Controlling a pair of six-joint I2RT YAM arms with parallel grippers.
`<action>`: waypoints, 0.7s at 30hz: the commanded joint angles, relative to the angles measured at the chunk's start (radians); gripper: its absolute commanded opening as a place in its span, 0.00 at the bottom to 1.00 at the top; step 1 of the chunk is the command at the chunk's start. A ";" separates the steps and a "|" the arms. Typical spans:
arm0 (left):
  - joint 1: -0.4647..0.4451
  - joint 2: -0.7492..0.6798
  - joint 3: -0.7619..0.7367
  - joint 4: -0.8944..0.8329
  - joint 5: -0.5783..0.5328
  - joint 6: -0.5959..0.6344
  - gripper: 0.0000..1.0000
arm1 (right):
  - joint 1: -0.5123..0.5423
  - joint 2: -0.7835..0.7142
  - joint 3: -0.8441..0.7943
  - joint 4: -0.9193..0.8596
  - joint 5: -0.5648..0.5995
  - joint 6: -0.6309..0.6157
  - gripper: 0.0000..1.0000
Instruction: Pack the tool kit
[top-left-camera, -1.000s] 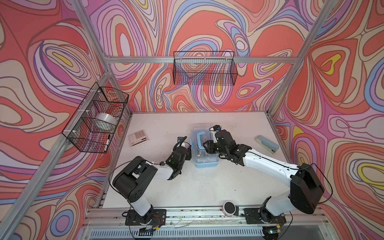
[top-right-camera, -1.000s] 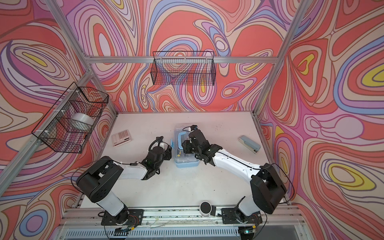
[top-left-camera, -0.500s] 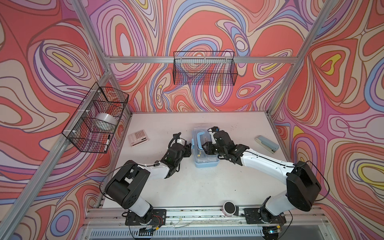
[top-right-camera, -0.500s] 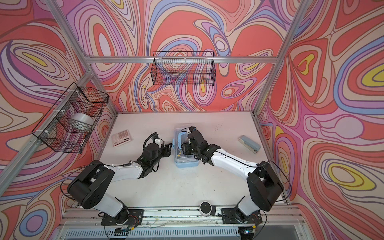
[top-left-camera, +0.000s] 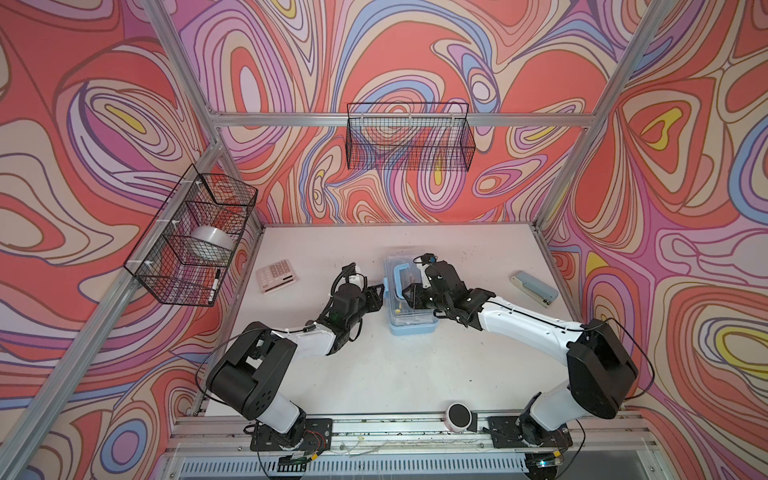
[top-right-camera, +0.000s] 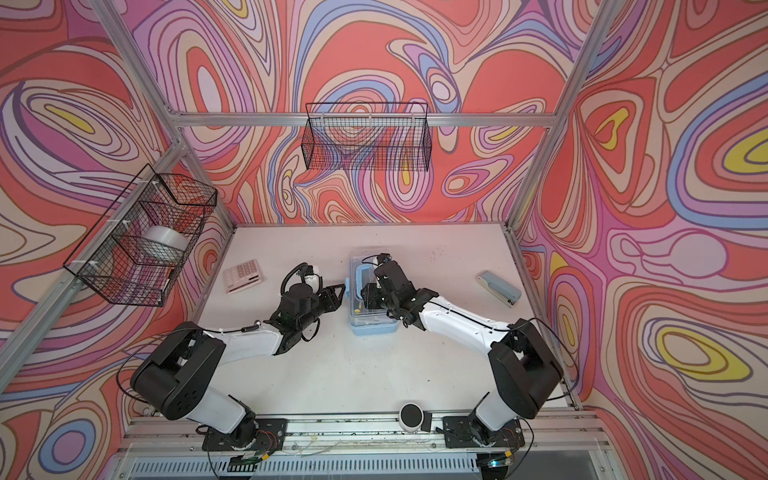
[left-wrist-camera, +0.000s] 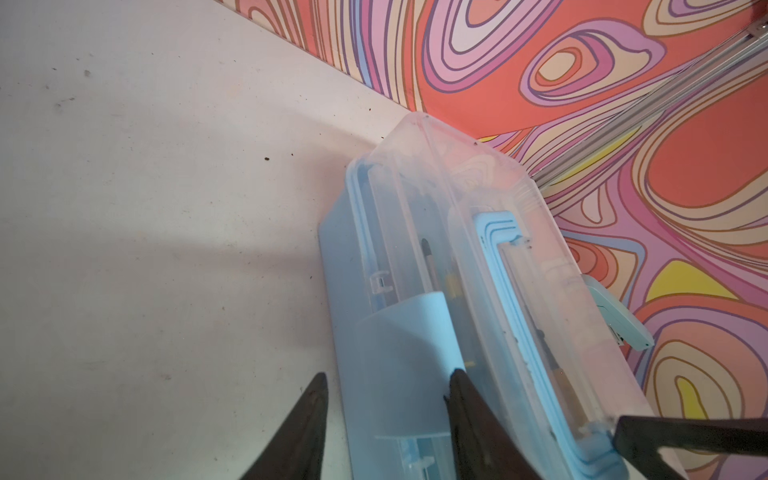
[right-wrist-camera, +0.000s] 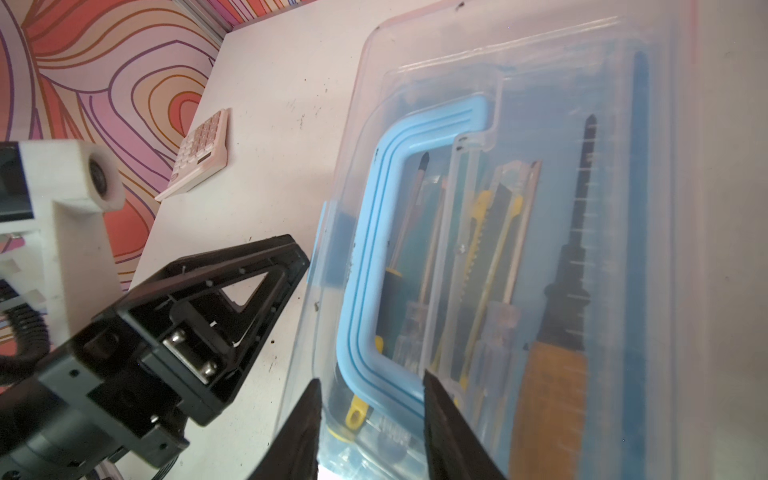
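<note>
White tabletop, toolbox mid-table: left gripper at its 9 o'clock, fingers open around the latch; right gripper straddles handle, grip unclear.

Pale-blue plastic case, smooth and slightly translucent, with a clear glossy plastic lid and a ribbed plastic handle. Matt white table, lightly speckled. Black metal wire baskets. Dull metal rails.
</note>
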 joint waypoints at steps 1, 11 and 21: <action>0.001 0.008 0.022 0.013 0.058 -0.022 0.41 | -0.004 0.033 0.008 -0.029 -0.006 0.007 0.40; 0.006 0.059 0.052 0.019 0.097 -0.031 0.25 | -0.007 0.046 0.007 -0.030 -0.007 0.009 0.39; 0.010 0.095 0.063 0.041 0.127 -0.038 0.20 | -0.013 0.055 0.010 -0.025 -0.017 0.009 0.38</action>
